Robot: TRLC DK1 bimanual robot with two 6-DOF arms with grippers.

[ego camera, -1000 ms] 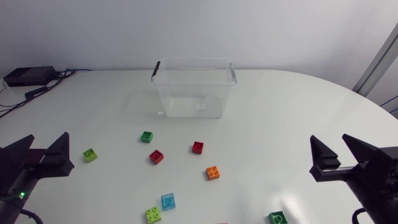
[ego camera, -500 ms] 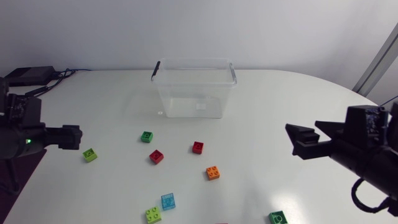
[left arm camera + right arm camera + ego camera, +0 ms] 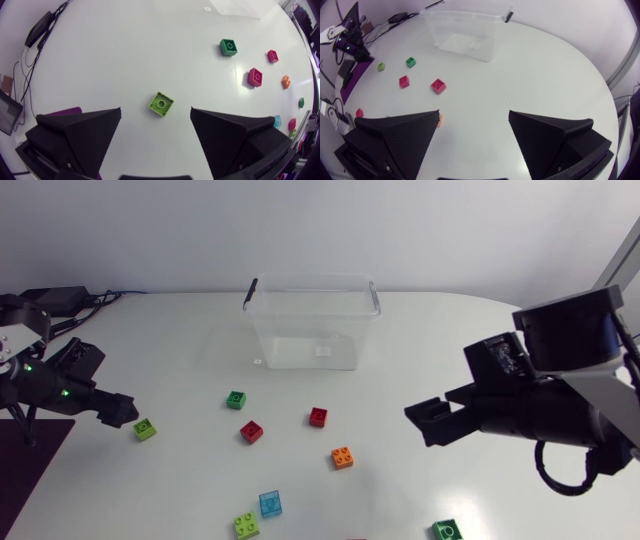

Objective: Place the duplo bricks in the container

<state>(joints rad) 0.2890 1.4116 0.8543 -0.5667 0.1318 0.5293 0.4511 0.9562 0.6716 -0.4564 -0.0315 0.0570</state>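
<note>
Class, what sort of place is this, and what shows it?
Probably a robotics lab: a left gripper and right gripper over a white table, with scattered duplo bricks and a clear container.

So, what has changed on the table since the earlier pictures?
The left hand came forward and now sits just beside the lime brick. The right hand swung inward, toward the middle. Nothing was taken hold of or let go, and both hands stay open and empty. The box and the bricks, such as the red brick, did not move.
</note>
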